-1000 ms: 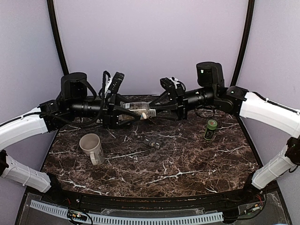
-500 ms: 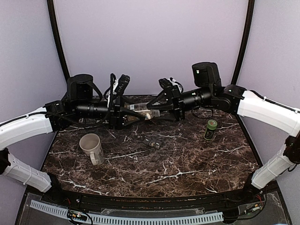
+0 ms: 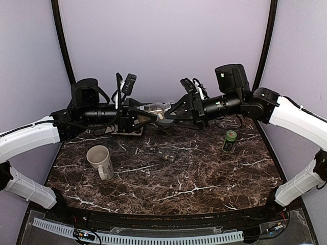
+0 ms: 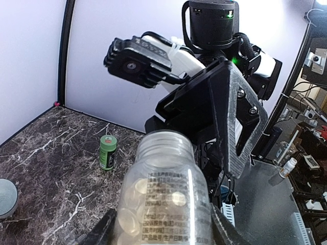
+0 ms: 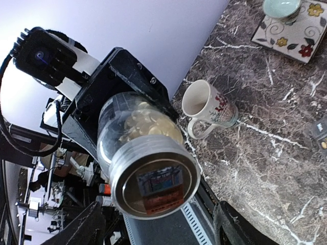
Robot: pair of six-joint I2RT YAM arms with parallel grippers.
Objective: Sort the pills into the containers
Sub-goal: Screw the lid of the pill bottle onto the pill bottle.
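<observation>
A clear pill bottle (image 3: 155, 108) with pale round pills inside is held in the air at the back of the table. My left gripper (image 3: 145, 113) is shut on its body, and the bottle fills the left wrist view (image 4: 166, 194). My right gripper (image 3: 171, 113) faces the bottle's neck end. In the right wrist view the bottle's round end face (image 5: 148, 168) sits between my right gripper's (image 5: 163, 227) spread fingers, with a gap on each side. A small dark pill organiser (image 3: 166, 155) lies on the marble table (image 3: 204, 178).
A green bottle (image 3: 229, 141) stands at the right, also in the left wrist view (image 4: 108, 151). A white mug (image 3: 100, 159) stands at the left, also in the right wrist view (image 5: 207, 107). A floral tile (image 5: 301, 30) with a small bowl (image 5: 281, 6) lies at the back.
Both grippers have stayed at about the same height and the bottle with them. The right wrist has turned and drawn slightly right, its fingers still around the bottle's end.
</observation>
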